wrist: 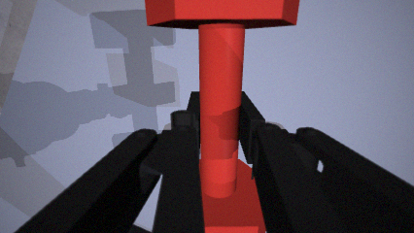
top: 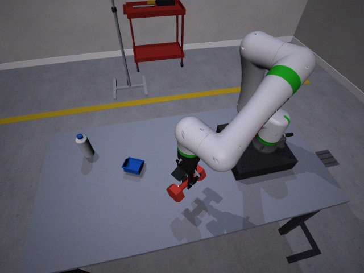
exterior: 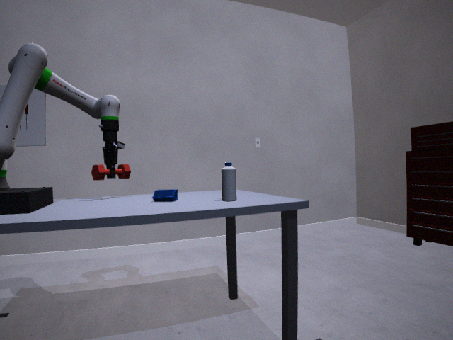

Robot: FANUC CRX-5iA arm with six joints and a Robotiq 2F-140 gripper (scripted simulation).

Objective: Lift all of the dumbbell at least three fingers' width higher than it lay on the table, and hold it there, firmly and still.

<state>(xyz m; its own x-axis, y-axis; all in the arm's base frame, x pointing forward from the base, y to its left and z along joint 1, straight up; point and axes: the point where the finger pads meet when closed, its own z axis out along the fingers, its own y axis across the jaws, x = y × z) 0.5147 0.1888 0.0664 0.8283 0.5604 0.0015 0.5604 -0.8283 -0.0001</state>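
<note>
The red dumbbell [top: 185,183] hangs level in the air, well clear of the grey table. My gripper [top: 189,181] is shut on the dumbbell's bar at its middle. In the side view the dumbbell [exterior: 109,171] sits a good way above the table top, with the gripper [exterior: 110,168] pointing straight down onto it. In the wrist view the black fingers clamp the red bar [wrist: 221,102] from both sides, with one hexagonal head at the top edge and the other below. The dumbbell's shadow lies on the table beneath.
A blue tray [top: 133,165] sits on the table left of the gripper. A white bottle with a blue cap [top: 84,145] stands further left. The arm's black base [top: 264,158] is at the right. A red cart [top: 155,32] stands on the floor behind.
</note>
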